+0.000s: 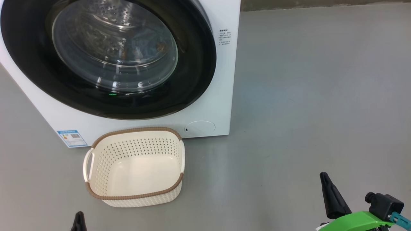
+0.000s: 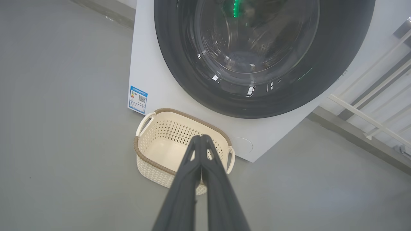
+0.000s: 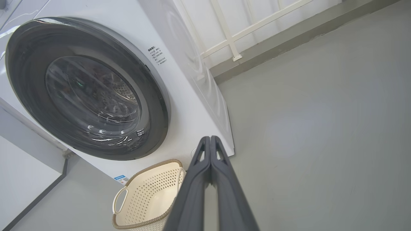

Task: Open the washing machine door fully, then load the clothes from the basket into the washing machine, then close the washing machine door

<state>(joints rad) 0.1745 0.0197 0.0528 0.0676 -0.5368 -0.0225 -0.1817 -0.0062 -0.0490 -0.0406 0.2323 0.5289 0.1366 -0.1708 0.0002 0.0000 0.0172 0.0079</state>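
Note:
The washing machine (image 1: 221,96) stands at the upper left, and the washing machine door (image 1: 192,80) lies shut flat against its front. Through the glass bowl, pale clothes (image 1: 135,51) with orange-brown spots show dimly inside the drum. The cream basket (image 1: 138,130) sits on the floor just before the machine with nothing in it. My left gripper (image 1: 78,216) is low at the bottom edge, near the basket's front left corner, and it is shut (image 2: 201,138). My right gripper (image 1: 324,176) hangs over bare floor at the lower right, shut with nothing in it (image 3: 210,138).
Grey floor (image 1: 305,96) stretches to the right of the machine. A blue label (image 1: 72,138) and a round hatch (image 1: 200,127) sit low on the machine's front. A white railing (image 3: 231,35) and a wall base run behind the machine.

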